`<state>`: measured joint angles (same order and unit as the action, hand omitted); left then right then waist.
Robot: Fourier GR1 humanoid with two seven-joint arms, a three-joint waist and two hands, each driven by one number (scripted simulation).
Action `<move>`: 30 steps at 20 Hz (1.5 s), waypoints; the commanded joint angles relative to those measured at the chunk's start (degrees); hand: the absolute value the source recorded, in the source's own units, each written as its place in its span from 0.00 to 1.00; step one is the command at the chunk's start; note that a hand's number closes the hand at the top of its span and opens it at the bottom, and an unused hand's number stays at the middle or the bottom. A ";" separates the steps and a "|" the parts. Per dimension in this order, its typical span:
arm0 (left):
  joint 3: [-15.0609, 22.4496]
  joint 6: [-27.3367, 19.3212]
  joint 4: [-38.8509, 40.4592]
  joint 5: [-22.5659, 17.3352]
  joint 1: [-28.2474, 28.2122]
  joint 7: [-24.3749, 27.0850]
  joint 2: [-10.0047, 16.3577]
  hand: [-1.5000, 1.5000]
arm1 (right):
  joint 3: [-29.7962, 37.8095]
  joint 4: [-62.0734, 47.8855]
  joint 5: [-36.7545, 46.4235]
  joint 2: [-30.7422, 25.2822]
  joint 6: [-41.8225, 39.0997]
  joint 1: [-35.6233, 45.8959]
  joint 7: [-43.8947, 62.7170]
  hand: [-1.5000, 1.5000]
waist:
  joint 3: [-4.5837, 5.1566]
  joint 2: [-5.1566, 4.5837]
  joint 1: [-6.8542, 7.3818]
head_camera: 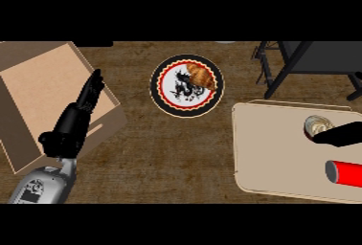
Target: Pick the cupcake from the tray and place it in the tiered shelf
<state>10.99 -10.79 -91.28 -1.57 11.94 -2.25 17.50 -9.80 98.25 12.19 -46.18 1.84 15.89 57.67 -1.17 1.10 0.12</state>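
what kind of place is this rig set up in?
Most likely a kitchen counter: a wood-grain top, a plate with a croissant, a tray holding a cupcake, and a dark tiered shelf at the back.

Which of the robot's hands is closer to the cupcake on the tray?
The right. Its right hand is just beside the cupcake on the tray, at the view's right edge. The left hand is far off at the left, over the cardboard box.
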 commanded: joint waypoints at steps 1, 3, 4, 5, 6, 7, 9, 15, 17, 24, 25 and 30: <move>3.44 0.44 5.94 0.14 -1.98 -0.03 -4.21 0.50 | -0.92 -4.09 1.49 2.09 -0.34 1.46 1.32 0.00 | 1.20 -1.50 0.10; 0.20 2.19 8.07 -1.73 -1.01 0.92 -2.72 0.50 | -0.75 -1.44 1.84 2.52 -0.47 1.52 2.37 0.00 | 1.24 -1.41 -0.44; 3.77 -0.29 5.97 0.87 -3.51 -0.47 -5.25 0.50 | -0.48 -3.48 1.94 2.26 -0.45 0.50 0.71 0.00 | 1.19 -1.40 -0.25; 0.49 2.55 5.61 -1.08 -3.27 0.23 -1.89 0.50 | -1.32 -2.28 3.88 3.70 1.71 -2.00 0.28 0.00 | 1.19 -1.25 -0.43; 1.87 0.92 7.96 0.58 -3.06 2.39 -4.28 0.50 | -0.59 -3.33 2.55 2.54 -0.80 -0.33 0.21 0.00 | 1.22 -1.43 -0.61; 1.25 1.15 6.24 0.04 -3.64 1.21 -3.85 0.50 | -0.84 -1.16 2.48 2.67 -1.19 -0.79 2.13 0.00 | 1.23 -1.22 -0.62; 1.95 1.45 5.36 -0.08 -3.78 0.41 -4.72 0.50 | -0.07 -4.00 3.16 2.78 -0.70 -0.79 -0.51 0.00 | 1.19 -1.32 -0.44; 1.08 2.02 3.95 0.55 -2.14 -2.86 -4.53 0.50 | -0.97 -8.50 5.30 4.71 -0.61 -1.34 -2.48 0.00 | 1.15 -1.28 -0.19; 0.99 3.03 4.62 0.75 -3.25 -1.81 -4.10 0.50 | -1.66 -6.13 5.84 5.12 -1.15 -1.17 -0.99 0.00 | 1.18 -1.20 -0.36; -2.88 5.36 5.59 -1.10 -2.31 -0.69 -2.94 0.50 | -2.98 -11.63 9.53 8.63 0.34 -2.31 -3.82 0.00 | 1.18 -1.31 -0.26; 0.20 3.65 4.74 1.33 -2.36 -2.56 -5.07 0.50 | -0.26 -14.25 8.51 7.13 -0.32 -0.25 -5.18 0.00 | 1.15 -1.35 -0.14; -2.03 4.39 6.76 1.43 -1.28 -0.88 -4.69 0.50 | -0.75 -16.66 9.71 9.39 -0.49 0.81 -6.37 0.00 | 1.16 -1.34 -0.28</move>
<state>7.01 -6.25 -90.96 -0.83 11.76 -2.30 15.59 -11.22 83.96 21.38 -37.62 1.12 16.60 53.37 -1.03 0.88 0.28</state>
